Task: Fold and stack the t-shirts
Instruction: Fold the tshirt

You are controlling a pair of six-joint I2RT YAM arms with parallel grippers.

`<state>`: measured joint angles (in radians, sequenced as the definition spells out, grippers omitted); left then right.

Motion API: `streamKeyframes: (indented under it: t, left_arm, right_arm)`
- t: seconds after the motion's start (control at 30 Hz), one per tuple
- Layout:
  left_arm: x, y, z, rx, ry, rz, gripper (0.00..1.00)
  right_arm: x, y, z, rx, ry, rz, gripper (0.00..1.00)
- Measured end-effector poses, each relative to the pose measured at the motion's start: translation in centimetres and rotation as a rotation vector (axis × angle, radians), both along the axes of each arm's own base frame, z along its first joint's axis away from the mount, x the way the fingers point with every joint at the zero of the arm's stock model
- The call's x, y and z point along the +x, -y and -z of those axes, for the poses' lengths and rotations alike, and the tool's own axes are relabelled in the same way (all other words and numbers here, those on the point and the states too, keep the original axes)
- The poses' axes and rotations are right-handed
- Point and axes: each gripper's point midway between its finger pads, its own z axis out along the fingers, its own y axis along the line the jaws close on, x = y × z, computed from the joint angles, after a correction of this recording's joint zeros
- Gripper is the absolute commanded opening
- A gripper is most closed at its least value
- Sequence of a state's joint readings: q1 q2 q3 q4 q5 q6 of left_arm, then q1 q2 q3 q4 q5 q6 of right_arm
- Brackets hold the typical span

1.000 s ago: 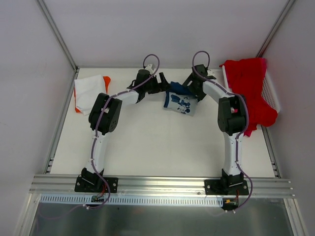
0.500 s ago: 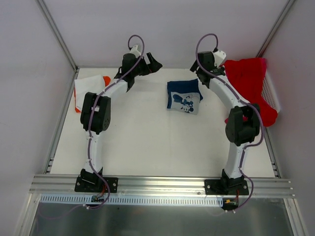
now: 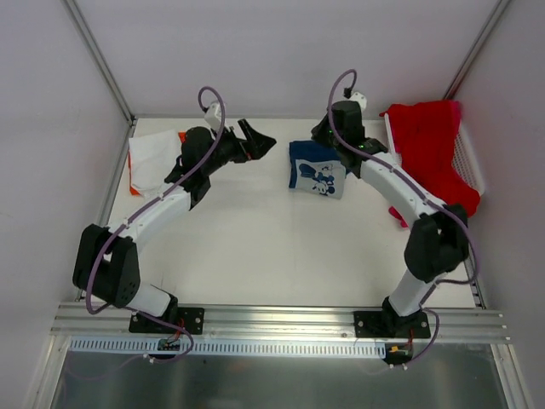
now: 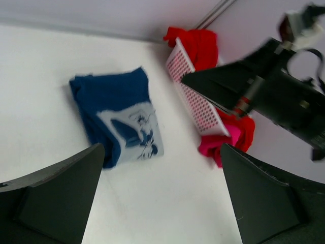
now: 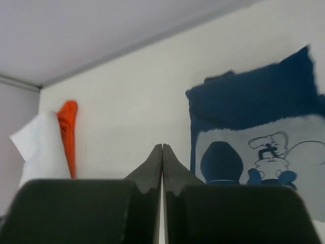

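A folded navy t-shirt (image 3: 317, 169) (image 4: 117, 119) (image 5: 254, 101) with a white print lies flat at the back middle of the table. My left gripper (image 3: 257, 139) (image 4: 161, 152) hangs open to the left of it, holding nothing. Close by the shirt's back edge my right gripper (image 3: 321, 133) (image 5: 162, 147) is shut and empty, with its fingers pressed together. A folded white t-shirt (image 3: 153, 158) (image 5: 38, 147) lies on an orange one (image 3: 185, 136) (image 5: 67, 132) at the back left. A red t-shirt (image 3: 430, 145) (image 4: 198, 43) drapes over the basket, with a pink one (image 4: 210, 147) under its near end.
The white mesh basket (image 3: 470, 158) (image 4: 195, 96) stands at the back right against the wall. Metal frame posts and grey walls close in the table on the left, back and right.
Both grippers left the navy shirt, which now lies flat and folded. The left arm swung back left, still open. The right gripper shut and rose by the shirt's back edge.
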<state>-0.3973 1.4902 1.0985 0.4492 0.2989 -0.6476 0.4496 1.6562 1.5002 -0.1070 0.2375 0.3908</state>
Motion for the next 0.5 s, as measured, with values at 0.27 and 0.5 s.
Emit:
streamKeyframes:
  t: [0.27,0.5]
  left_arm:
    - [-5.0,-2.9,6.0,0.067,-0.132,-0.048,0.99]
    - [-5.7,-4.0,3.6,0.061,-0.068,-0.09,0.99]
  right_arm:
    - [1.8,-5.1,16.7,0.088,-0.339,-0.165,0.0]
    - [1.0,-4.8,19.8,0.208,-0.381,-0.111,0.01]
